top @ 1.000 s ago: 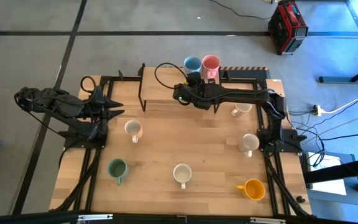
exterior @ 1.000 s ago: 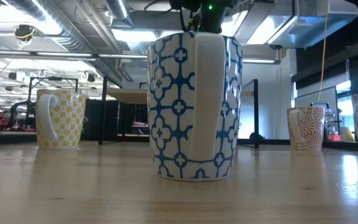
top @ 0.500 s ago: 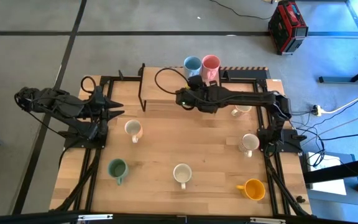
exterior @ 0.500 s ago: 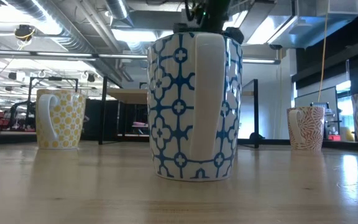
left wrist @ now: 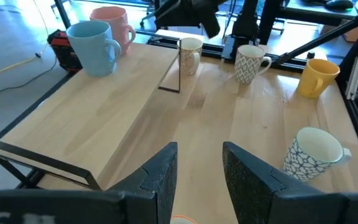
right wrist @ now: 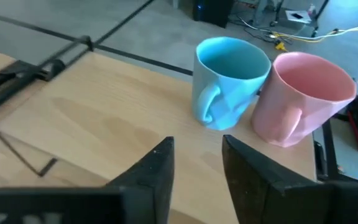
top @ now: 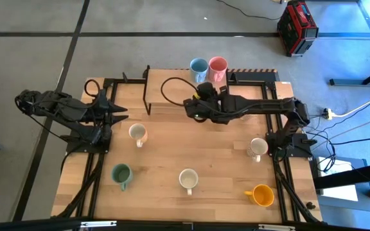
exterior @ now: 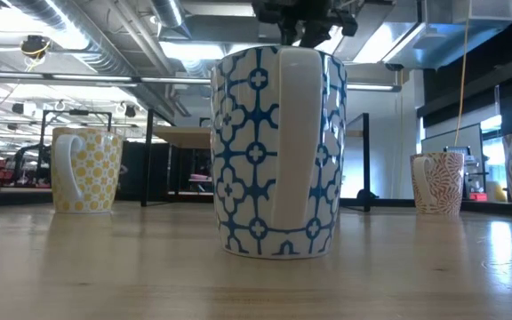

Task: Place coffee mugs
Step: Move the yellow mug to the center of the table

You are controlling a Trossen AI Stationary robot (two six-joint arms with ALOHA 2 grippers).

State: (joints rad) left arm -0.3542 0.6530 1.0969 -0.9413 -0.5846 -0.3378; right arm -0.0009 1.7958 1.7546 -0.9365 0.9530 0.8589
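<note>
The blue mug and the pink mug stand upright side by side on a raised wooden shelf at the table's far edge. They also show in the right wrist view, the blue mug beside the pink mug. My right gripper hovers open just near of them, pointing at them, fingers apart and touching nothing. My left gripper waits open at the table's left side. A green mug, an orange mug and cream mugs stand on the table.
A black wire frame stands at the shelf's left end. Another cream mug sits under my right arm. In the low view the blue-patterned mug fills the middle. A red case lies on the floor beyond the table.
My right gripper has drawn back a little from the blue and pink mugs toward the table's near edge, and the arm's elbow has swung toward the right. The mugs have stayed where they stood.
</note>
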